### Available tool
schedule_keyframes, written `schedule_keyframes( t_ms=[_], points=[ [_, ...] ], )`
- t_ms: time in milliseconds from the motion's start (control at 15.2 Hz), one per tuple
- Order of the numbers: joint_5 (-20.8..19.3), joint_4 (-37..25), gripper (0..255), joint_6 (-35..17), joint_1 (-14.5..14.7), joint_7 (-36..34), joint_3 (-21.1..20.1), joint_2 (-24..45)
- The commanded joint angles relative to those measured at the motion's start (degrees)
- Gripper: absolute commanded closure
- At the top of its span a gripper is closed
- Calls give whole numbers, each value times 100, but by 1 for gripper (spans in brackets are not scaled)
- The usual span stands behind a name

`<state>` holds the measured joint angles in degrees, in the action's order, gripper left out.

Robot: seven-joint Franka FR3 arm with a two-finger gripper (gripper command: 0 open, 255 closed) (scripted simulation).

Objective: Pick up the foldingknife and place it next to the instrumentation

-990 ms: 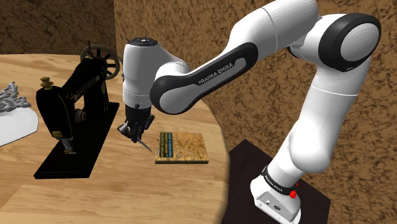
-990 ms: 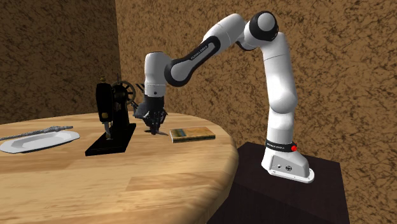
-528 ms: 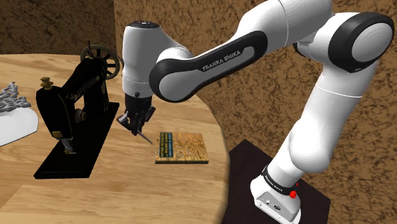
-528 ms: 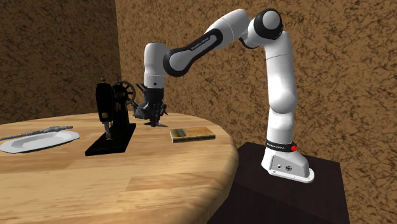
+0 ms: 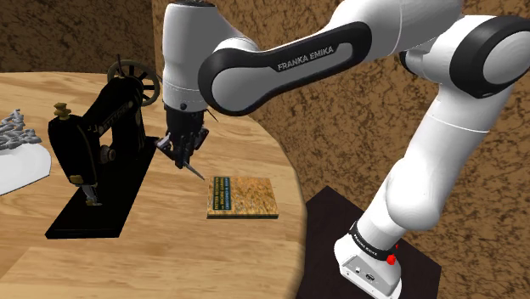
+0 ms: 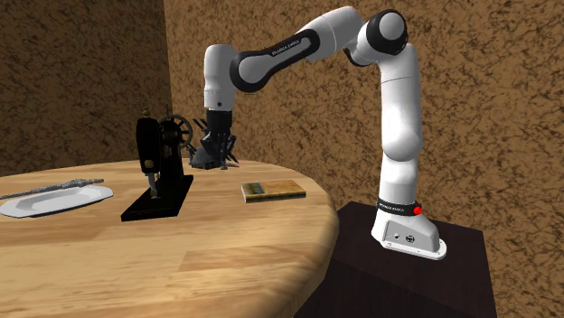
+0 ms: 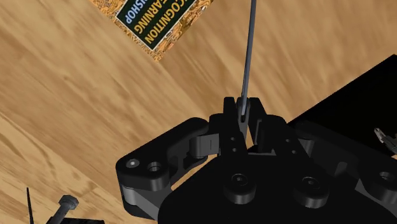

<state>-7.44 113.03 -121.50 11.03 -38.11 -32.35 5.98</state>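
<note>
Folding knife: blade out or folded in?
Out. The folding knife shows a thin grey blade running straight out beyond the gripper, whose fingers are shut on it.

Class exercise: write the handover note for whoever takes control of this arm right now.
Hand: shut on the folding knife, thin blade pointing down, clear of the table.
Knife: in the air between the black sewing machine and the book.
Done: the pickup.
Left: carry the knife to the instrumentation, the dark grey stand with thin tools at the back, lay it on the table beside it, open the hand, back away.
</note>
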Motion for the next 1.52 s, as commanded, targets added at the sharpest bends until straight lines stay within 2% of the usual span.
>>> schedule_keyframes(
  t_ms=[0, 1452],
  points=[
    [48, -97, 255, 148, -4, 33, -8, -60],
    [271, -1514, 255, 1781, -20, 250, -27, -330]
  ],
)
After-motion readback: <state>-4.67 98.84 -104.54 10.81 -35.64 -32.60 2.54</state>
